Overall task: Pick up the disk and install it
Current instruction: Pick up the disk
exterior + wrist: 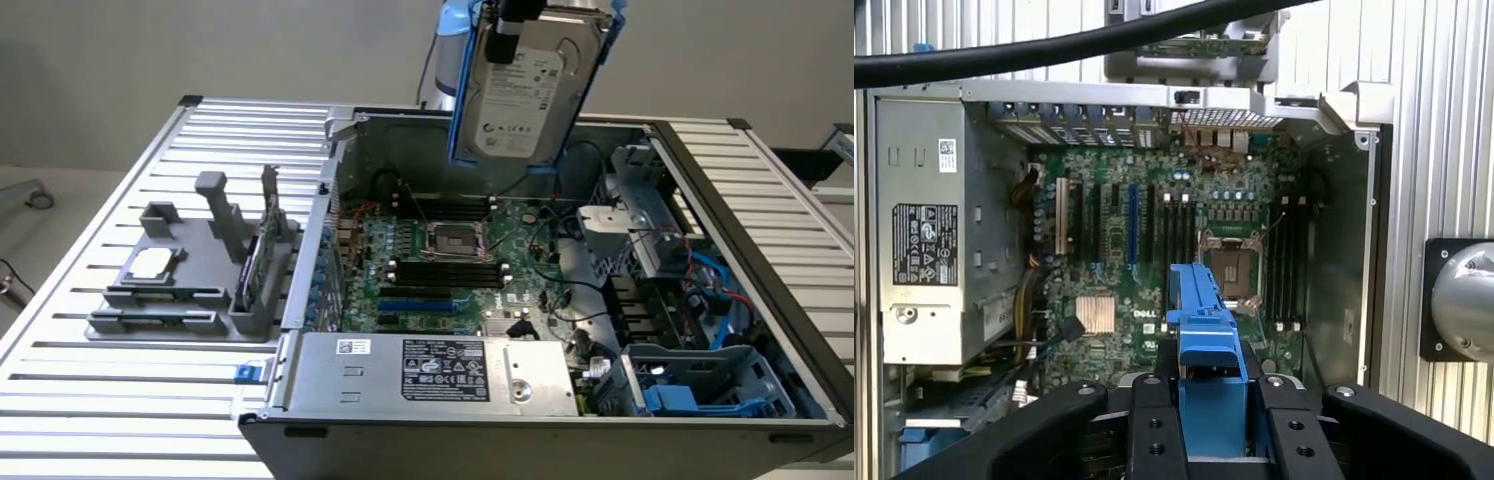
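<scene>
Over the slatted table (107, 410) and open computer case (534, 450), jaws clamp the disk (527, 85), hanging upright, long axis near-vertical.

The flat rectangular silver-grey disk (523, 100) has a smooth, dull metal casing and a matt white paper label. Its blue carrier (1204, 330) is glossy moulded plastic. The large grey box (427, 372) is matt sheet metal. The slatted silver table (107, 400) is satin-finished ribbed metal. The grey parts holder (174, 320) is matt plastic.
</scene>
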Motion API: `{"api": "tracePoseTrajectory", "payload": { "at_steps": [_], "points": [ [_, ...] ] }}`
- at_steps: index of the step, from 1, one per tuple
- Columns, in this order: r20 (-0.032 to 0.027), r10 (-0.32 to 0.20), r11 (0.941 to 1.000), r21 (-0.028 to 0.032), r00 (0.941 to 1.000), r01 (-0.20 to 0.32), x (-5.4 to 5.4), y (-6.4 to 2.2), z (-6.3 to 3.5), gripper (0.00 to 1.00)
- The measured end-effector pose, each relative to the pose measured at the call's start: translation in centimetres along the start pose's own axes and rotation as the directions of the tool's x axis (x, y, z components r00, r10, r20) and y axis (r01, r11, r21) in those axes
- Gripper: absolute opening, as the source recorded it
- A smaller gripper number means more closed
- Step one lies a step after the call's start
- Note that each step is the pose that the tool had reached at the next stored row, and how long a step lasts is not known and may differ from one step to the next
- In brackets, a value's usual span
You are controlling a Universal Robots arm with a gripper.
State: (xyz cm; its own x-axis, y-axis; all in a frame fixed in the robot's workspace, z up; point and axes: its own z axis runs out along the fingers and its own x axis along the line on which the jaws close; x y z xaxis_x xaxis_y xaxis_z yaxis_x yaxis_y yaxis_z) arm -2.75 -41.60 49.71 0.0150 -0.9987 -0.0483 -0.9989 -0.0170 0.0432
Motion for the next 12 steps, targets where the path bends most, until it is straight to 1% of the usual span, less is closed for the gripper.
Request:
{"api": "tracePoseTrajectory", "payload": {
  "at_steps": [12],
  "points": [
    [0.0011, 0.000, 1.0000, -0.0047, 1.0000, 0.000, 3.3, -2.30, -0.26, 0.33]
  ]
}}
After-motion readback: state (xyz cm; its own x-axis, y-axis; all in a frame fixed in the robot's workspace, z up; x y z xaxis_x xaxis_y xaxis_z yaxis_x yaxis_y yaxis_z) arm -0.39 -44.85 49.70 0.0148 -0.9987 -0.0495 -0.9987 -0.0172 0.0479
